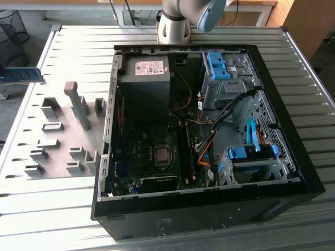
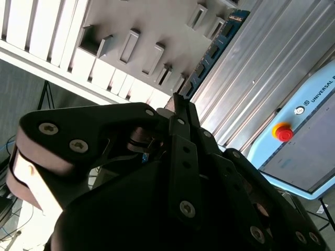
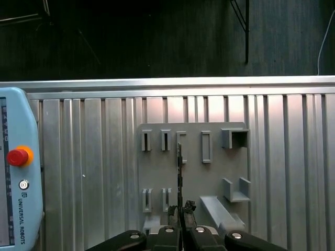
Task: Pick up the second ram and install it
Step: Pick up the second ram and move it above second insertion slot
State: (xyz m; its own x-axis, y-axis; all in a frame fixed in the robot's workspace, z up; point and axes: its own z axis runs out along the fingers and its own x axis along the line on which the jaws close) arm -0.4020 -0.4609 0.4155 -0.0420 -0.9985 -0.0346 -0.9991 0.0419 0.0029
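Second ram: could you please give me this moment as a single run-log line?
gripper: shut on second ram | position: edge-on over holder plate | computer case: open

I see a line of lettering on the pale blue pendant [image 3: 13, 209], near its red button [image 3: 17, 156]. The white label [image 1: 149, 68] on the power supply [image 1: 144, 89] carries print I can't make out.

A ribbed aluminium desk [image 3: 94, 157] stands in soft, even light. Beyond its edge, out ahead of the hand [image 3: 181, 212], lies dark grey floor [image 3: 131, 42], a whitish cable [image 3: 246, 36] trailing there.
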